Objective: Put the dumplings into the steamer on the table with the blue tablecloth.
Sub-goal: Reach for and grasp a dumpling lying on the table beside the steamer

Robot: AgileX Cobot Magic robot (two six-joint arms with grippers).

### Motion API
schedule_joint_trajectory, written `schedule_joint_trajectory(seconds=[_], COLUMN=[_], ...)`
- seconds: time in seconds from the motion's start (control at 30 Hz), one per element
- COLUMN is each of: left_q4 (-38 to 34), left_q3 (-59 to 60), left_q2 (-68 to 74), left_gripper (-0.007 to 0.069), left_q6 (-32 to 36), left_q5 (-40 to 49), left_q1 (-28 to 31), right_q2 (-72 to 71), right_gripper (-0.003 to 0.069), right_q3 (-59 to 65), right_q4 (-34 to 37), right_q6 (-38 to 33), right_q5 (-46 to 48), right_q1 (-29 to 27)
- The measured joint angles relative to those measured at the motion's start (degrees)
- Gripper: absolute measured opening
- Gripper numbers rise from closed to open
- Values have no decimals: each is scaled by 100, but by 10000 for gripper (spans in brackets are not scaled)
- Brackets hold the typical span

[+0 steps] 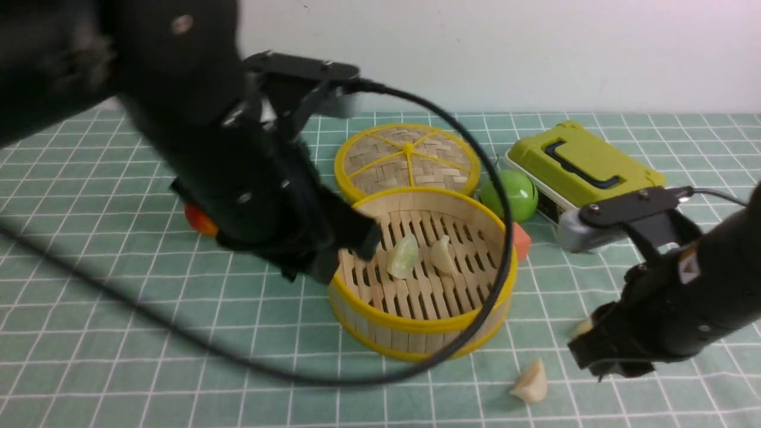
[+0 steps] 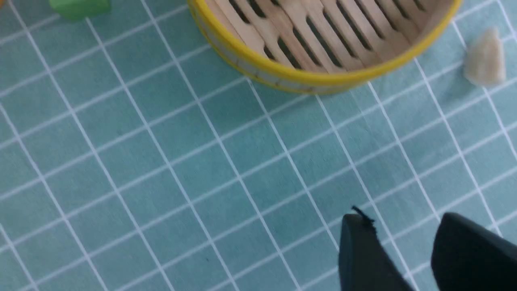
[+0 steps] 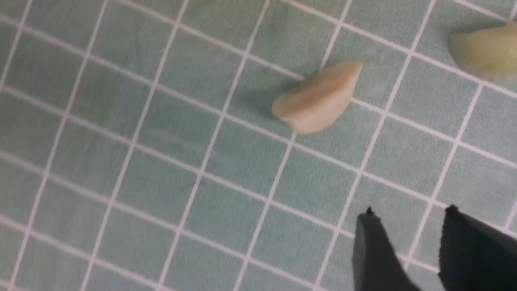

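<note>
The steamer point(image 1: 416, 333) stands mid-table on the blue tablecloth point(image 1: 119, 297), with two dumplings point(image 1: 403, 257) point(image 1: 443, 254) lying on its slats. A third dumpling point(image 1: 532, 383) lies on the cloth to the front right of the basket. A fourth point(image 1: 582, 327) peeks out behind my right gripper point(image 1: 600, 359). My left gripper point(image 1: 348, 252) hangs over bare cloth in front of the steamer. In the left wrist view that gripper point(image 2: 404, 220) is open and empty, with the steamer point(image 2: 323, 76) and a dumpling point(image 2: 484, 58) beyond. My right gripper point(image 3: 410, 214) is open and empty, a short way from two dumplings point(image 3: 319, 99) point(image 3: 484, 50).
The woven lid point(image 1: 407, 159) lies behind the steamer. A green ball point(image 1: 508, 193), an orange-red cube point(image 1: 521, 241) and a lime box point(image 1: 582, 166) stand to the right of it. An orange object point(image 1: 199, 221) shows behind the left arm. A black cable point(image 1: 178, 333) loops in front.
</note>
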Motion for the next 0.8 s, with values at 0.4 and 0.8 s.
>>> schedule_joint_trajectory(seconds=[0.4,0.8], left_q4=[-527,-425], left_q3=[2943,2961], left_q2=[-2670,-2682], left_gripper=[-14,-14], left_q6=[3,22], left_q5=[-991,-899], left_q1=[0,0], right_q2=[2024,2207], right_gripper=[593,195], right_q3=[-13,-283], right_q4=[402,576], right_q6=[1137,742], right_q5=[-1373,-1143], right_q1=[5,200])
